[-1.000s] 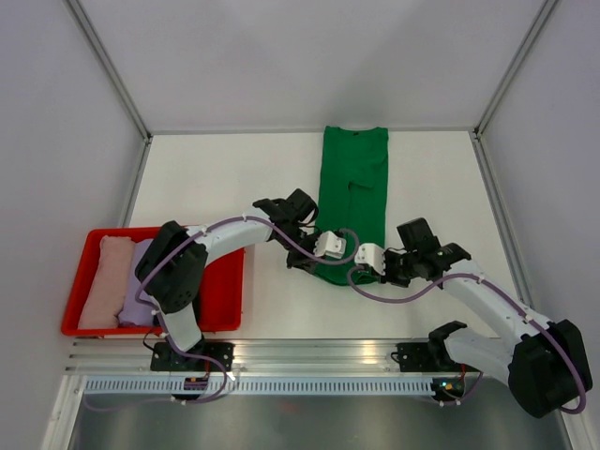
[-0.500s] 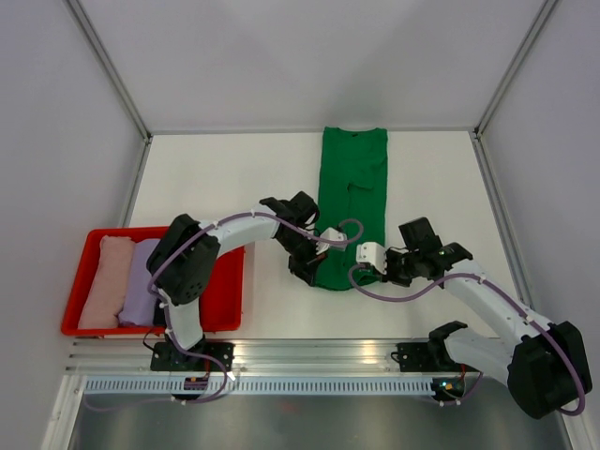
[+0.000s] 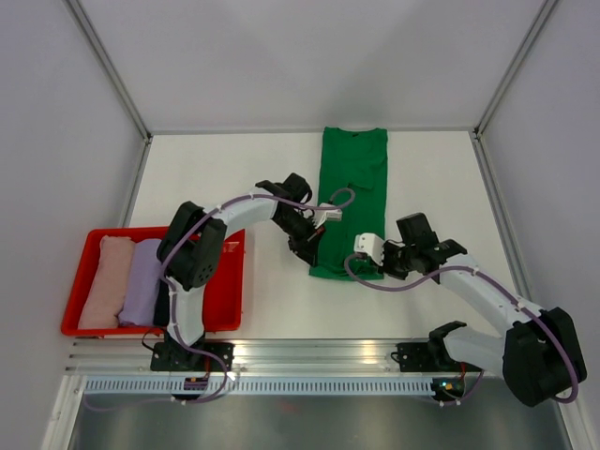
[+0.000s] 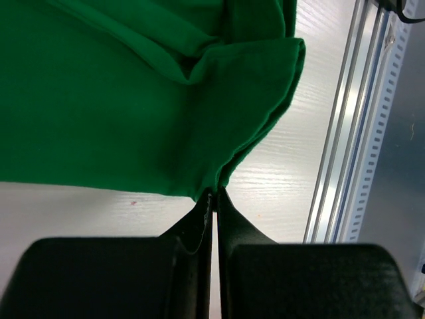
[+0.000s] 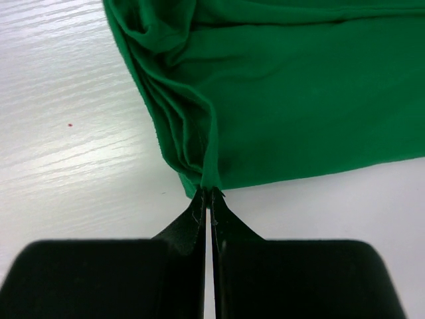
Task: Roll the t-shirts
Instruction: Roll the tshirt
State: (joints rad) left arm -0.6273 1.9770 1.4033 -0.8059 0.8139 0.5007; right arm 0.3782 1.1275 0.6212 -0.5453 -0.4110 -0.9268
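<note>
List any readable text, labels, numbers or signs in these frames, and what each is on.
No readable text in any view.
Bright green cotton t-shirt: plain, no print or tag showing.
Shallow red plastic tray: no label visible.
Slotted aluminium rail: no markings visible.
Left tool and right tool, both shut on the shirt's near edge: plain black, no markings.

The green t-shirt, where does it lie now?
In the top view the green t-shirt lies centrally, right of the red tray; both arms' jaws pinch its near hem.
</note>
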